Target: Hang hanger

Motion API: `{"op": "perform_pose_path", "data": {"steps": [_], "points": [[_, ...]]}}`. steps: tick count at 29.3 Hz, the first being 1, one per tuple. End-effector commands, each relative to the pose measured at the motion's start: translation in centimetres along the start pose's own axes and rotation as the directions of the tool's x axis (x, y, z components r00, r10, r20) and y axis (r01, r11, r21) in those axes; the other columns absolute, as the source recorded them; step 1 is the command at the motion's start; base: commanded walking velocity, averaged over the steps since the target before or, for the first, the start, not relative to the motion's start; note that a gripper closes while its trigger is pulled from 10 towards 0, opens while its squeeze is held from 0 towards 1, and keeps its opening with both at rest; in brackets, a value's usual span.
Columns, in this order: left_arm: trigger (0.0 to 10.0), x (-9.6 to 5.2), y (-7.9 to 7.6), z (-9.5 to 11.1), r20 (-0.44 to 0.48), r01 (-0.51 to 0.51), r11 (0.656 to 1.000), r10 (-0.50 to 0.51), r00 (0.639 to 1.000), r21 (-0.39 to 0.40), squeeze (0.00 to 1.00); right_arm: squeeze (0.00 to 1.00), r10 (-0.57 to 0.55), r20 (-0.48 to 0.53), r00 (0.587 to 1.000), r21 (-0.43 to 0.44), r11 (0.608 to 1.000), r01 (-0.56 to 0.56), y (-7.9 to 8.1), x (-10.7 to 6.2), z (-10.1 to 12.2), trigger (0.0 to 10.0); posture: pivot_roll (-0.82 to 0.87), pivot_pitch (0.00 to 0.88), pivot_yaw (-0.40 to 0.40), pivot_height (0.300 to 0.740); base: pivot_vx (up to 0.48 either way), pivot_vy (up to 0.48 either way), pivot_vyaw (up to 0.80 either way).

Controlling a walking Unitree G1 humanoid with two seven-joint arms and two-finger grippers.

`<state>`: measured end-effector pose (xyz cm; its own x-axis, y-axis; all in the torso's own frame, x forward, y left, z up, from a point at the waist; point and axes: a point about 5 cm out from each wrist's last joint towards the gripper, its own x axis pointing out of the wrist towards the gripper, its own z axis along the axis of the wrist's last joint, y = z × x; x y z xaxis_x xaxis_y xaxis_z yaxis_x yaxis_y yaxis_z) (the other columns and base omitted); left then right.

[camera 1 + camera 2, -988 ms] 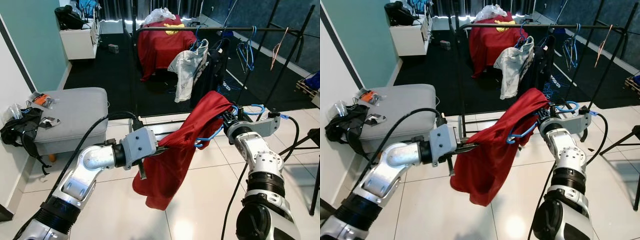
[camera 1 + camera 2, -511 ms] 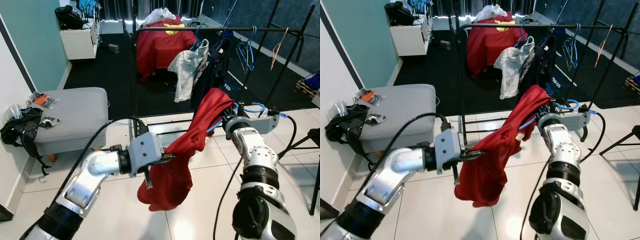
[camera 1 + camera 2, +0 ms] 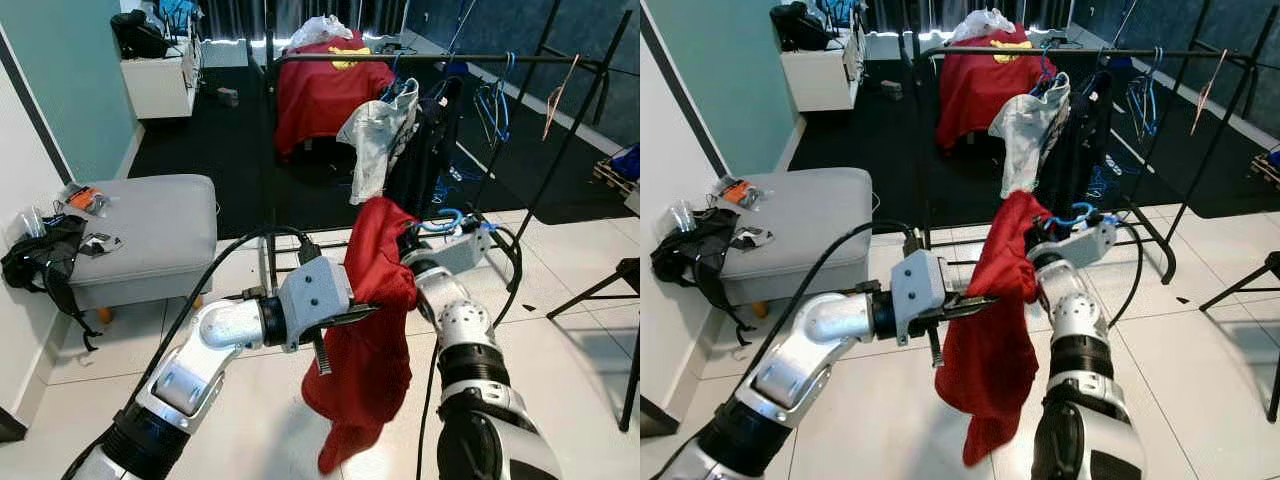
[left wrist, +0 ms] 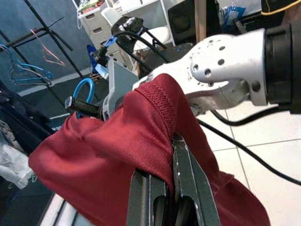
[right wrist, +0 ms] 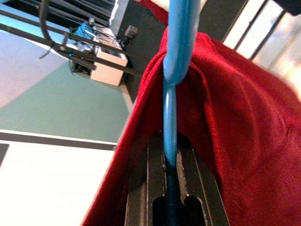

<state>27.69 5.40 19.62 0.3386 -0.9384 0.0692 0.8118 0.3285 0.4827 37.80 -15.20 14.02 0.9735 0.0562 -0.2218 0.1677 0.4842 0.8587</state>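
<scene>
Garment rack of black metal tubing (image 3: 560, 58) stands at twelve o'clock, in front of a draped red shirt with a yellow emblem (image 3: 322, 88), carrying on its rail a pale crumpled shirt (image 3: 377, 135), a dark garment (image 3: 428, 140) and several bare blue wire hangers (image 3: 494, 105). Nearer in, the red jersey (image 3: 372, 330) drapes between the two arms on a blue plastic hanger (image 5: 175, 70), whose hook (image 3: 441, 218) curls up beside the right wrist. Right gripper (image 5: 170, 188) has its fingers closed on the hanger's blue bar, with cloth bunched on both sides. Left gripper (image 4: 164, 188) pinches a fold of the jersey's hem between narrowly set fingers. White tiled floor (image 3: 570, 310) lies open at three o'clock up to the rack's foot, while a grey padded ottoman (image 3: 140, 235) sits at ten o'clock with a black bag (image 3: 42, 262) against its edge. Compared with a second ago, the arms have drawn closer together, so the jersey now hangs in a narrow, nearly vertical bundle rather than stretched out wide.
</scene>
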Motion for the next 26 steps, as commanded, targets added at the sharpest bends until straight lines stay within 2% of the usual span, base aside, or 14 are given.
{"op": "perform_pose_path", "data": {"steps": [1, 6, 7, 9, 10, 11, 12, 13, 14, 16, 17, 19, 20, 26], "points": [[10.0, 0.3, 0.7, 1.3, 0.052, -0.028, 1.0, 0.028, 0.998, 0.001, 0.0, 0.0, 0.014, -0.019, 1.0, -0.049, 0.999, -0.015, 0.2, 0.0, -0.6, 10.0, -0.06, 0.018, -0.027, 0.74, 0.0, 0.0, 0.0], [10.0, 0.3, 0.9, 1.4, 0.058, -0.034, 0.999, 0.035, 0.998, -0.011, 0.0, 0.0, 0.006, -0.03, 1.0, -0.078, 0.997, -0.009, 0.0, 0.0, -0.9, 10.0, -0.06, 0.018, -0.027, 0.74, 0.0, 0.0, 0.0], [10.0, 0.3, 0.9, 1.5, 0.059, -0.031, 0.999, 0.033, 0.998, -0.039, 0.0, 0.0, -0.01, -0.032, 0.999, -0.11, 0.994, 0.007, -0.5, 0.0, -1.0, 10.0, -0.06, 0.017, -0.028, 0.74, 0.0, 0.0, 0.0], [10.0, 0.3, 0.9, 1.5, 0.059, -0.031, 0.999, 0.033, 0.998, -0.039, 0.0, 0.0, -0.01, -0.032, 0.999, -0.11, 0.994, 0.007, -0.5, 0.0, -1.0, 10.0, -0.06, 0.017, -0.028, 0.74, 0.0, 0.0, 0.0], [10.0, 0.3, 0.6, 1.4, 0.041, -0.004, 0.997, 0.007, 0.999, -0.076, 0.0, 0.0, -0.02, -0.032, 0.999, -0.122, 0.992, 0.016, -0.8, -0.1, -1.0, 10.0, -0.05, 0.011, -0.031, 0.74, 0.0, 0.0, 0.0], [10.0, 0.3, 0.6, 1.4, 0.041, -0.004, 0.997, 0.007, 0.999, -0.076, 0.0, 0.0, -0.02, -0.032, 0.999, -0.122, 0.992, 0.016, -0.8, -0.1, -1.0, 10.0, -0.05, 0.011, -0.031, 0.74, 0.0, 0.0, 0.0], [10.0, 0.1, 0.1, 0.4, -0.035, 0.008, 0.995, -0.012, 0.999, -0.102, 0.0, 0.0, -0.002, -0.044, 0.999, -0.113, 0.994, -0.003, -0.6, -0.1, -1.2, 10.0, -0.05, 0.007, -0.028, 0.74, 0.0, 0.0, 0.0], [10.0, 0.1, 0.1, 0.4, -0.035, 0.008, 0.995, -0.012, 0.999, -0.102, 0.0, 0.0, -0.002, -0.044, 0.999, -0.113, 0.994, -0.003, -0.6, -0.1, -1.2, 10.0, -0.05, 0.007, -0.028, 0.74, 0.0, 0.0, 0.0], [10.0, -0.1, -0.2, -0.9, -0.128, -0.015, 0.993, 0.0, 0.992, -0.119, 0.0, 0.0, 0.037, -0.075, 0.996, -0.106, 0.993, -0.045, 0.0, -0.2, -1.6, 10.0, -0.06, 0.005, -0.025, 0.74, 0.0, 0.0, 0.0], [10.0, -0.1, -0.2, -0.9, -0.128, -0.015, 0.993, 0.0, 0.992, -0.119, 0.0, 0.0, 0.037, -0.075, 0.996, -0.106, 0.993, -0.045, 0.0, -0.2, -1.6, 10.0, -0.06, 0.005, -0.025, 0.74, 0.0, 0.0, 0.0], [10.0, -0.3, -0.1, -1.9, -0.195, -0.054, 0.99, 0.028, 0.98, -0.131, 0.0, 0.0, 0.075, -0.109, 0.991, -0.106, 0.991, -0.087, 0.6, -0.2, -2.1, 10.0, -0.06, 0.002, -0.024, 0.74, 0.0, 0.0, 0.0], [10.0, -0.4, 0.1, -2.4, -0.237, -0.101, 0.984, 0.064, 0.969, -0.146, 0.0, 0.0, 0.107, -0.144, 0.984, -0.12, 0.985, -0.125, 1.0, -0.3, -2.6, 10.0, -0.06, 0.0, -0.025, 0.74, 0.0, 0.0, 0.0], [10.0, -0.3, 0.4, -2.6, -0.257, -0.143, 0.976, 0.097, 0.962, -0.166, 0.0, 0.0, 0.125, -0.173, 0.977, -0.137, 0.979, -0.149, 1.3, -0.4, -3.0, 10.0, -0.06, 0.0, -0.025, 0.74, 0.0, 0.0, 0.0], [10.0, -0.2, 1.0, -2.7, -0.275, -0.22, 0.953, 0.159, 0.948, -0.208, 0.0, 0.0, 0.152, -0.221, 0.963, -0.166, 0.968, -0.191, 1.5, -0.6, -3.7, 10.0, -0.05, 0.0, -0.027, 0.74, 0.0, 0.0, 0.0]]}}
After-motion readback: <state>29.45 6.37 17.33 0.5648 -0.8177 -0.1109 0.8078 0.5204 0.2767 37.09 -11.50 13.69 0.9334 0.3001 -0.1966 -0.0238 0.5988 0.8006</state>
